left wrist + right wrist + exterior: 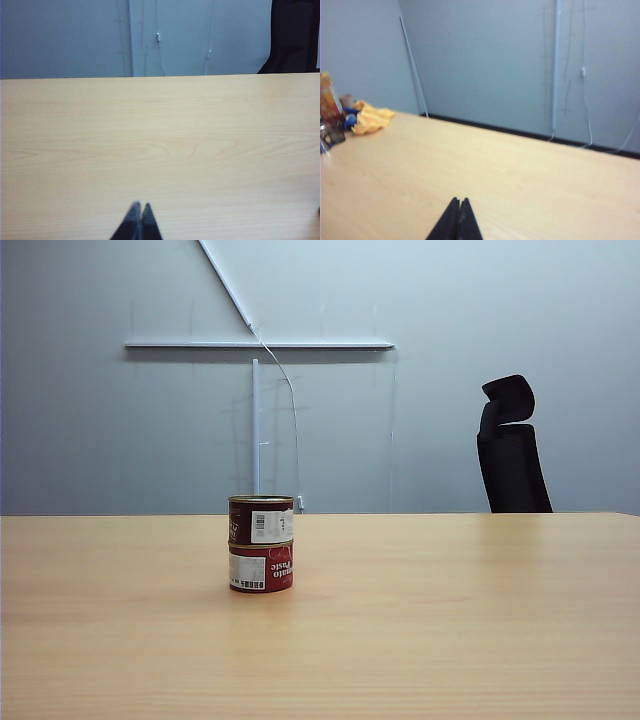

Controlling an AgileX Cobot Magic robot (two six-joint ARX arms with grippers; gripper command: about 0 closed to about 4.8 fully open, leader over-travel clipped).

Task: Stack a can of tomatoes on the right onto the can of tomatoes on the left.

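Two red tomato cans with white labels stand stacked upright on the wooden table [450, 620], left of its middle in the exterior view. The upper can [261, 519] rests squarely on the lower can [261, 568]. Neither arm appears in the exterior view. My left gripper [139, 205] is shut over bare tabletop, with nothing between its fingertips. My right gripper [459, 200] is also shut and empty, hovering above bare wood. Neither wrist view catches the cans.
A black office chair [512, 450] stands behind the table at the right. In the right wrist view a yellow cloth [370, 119] and some small items [331, 117] lie at a table corner near the wall.
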